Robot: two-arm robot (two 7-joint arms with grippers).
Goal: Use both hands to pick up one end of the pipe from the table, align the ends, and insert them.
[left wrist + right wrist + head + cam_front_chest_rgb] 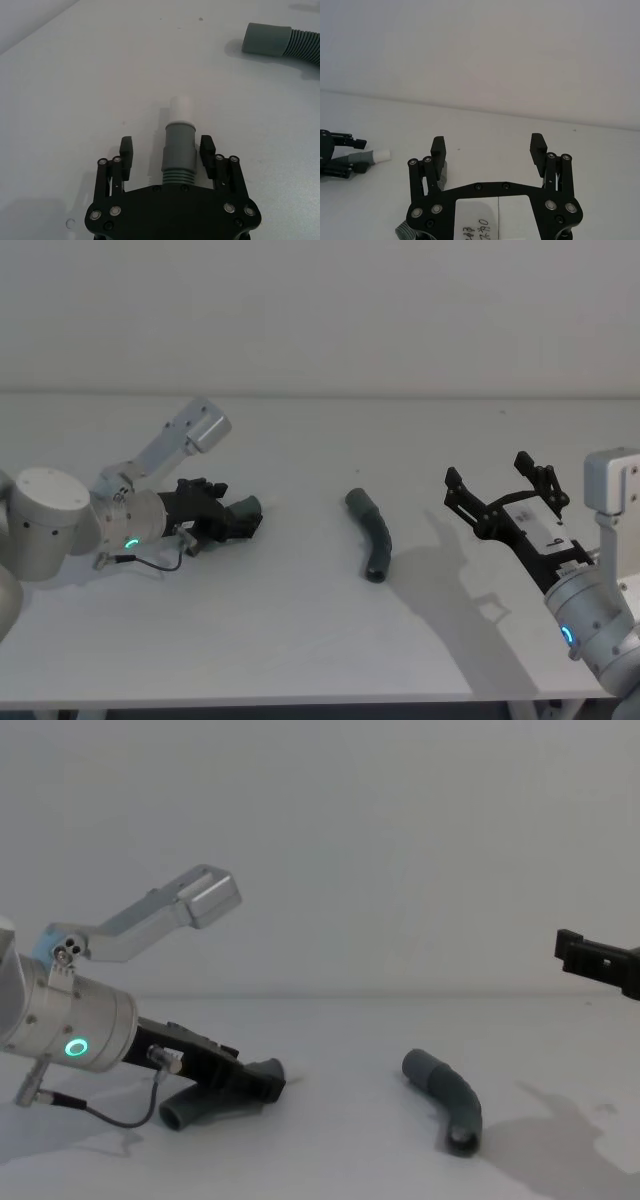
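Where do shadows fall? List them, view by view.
Head view: the open right gripper throws a broad soft shadow on the table, towards the bent pipe piece. Left wrist view: a faint shadow lies beside the white spigot tip, ahead of the open left gripper. Chest view: a pale shadow spreads right of the bent pipe piece.

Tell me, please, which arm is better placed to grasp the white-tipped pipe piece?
Left: the left gripper straddles the white-tipped piece, fingers open; the right gripper hangs open beyond the bent piece.
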